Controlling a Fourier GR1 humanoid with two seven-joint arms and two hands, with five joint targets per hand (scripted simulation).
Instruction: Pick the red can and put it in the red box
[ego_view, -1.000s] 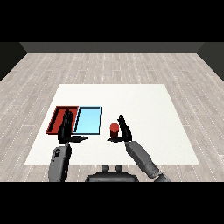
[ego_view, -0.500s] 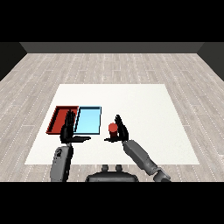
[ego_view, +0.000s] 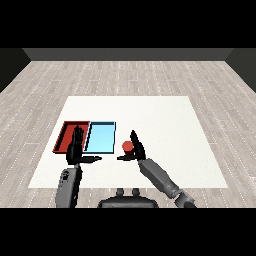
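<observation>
White counter (ego_view: 165, 125) carries everything. Red tray (ego_view: 66, 136) sits under and just ahead of the left hand; light blue tray (ego_view: 102, 136) touches it on the side nearer the right hand, just ahead and right of the left hand's thumb. Left hand (ego_view: 75, 150) hovers over the red tray's near edge, fingers straight and pointing forward, thumb stuck out sideways, holding nothing. Right hand (ego_view: 136, 149) is spread wide, fingers up, thumb reaching left, not wrapped on anything. Red can (ego_view: 127, 146) stands upright on the counter right at the right hand's palm side, between thumb and fingers, just right of the blue tray; contact unclear.
</observation>
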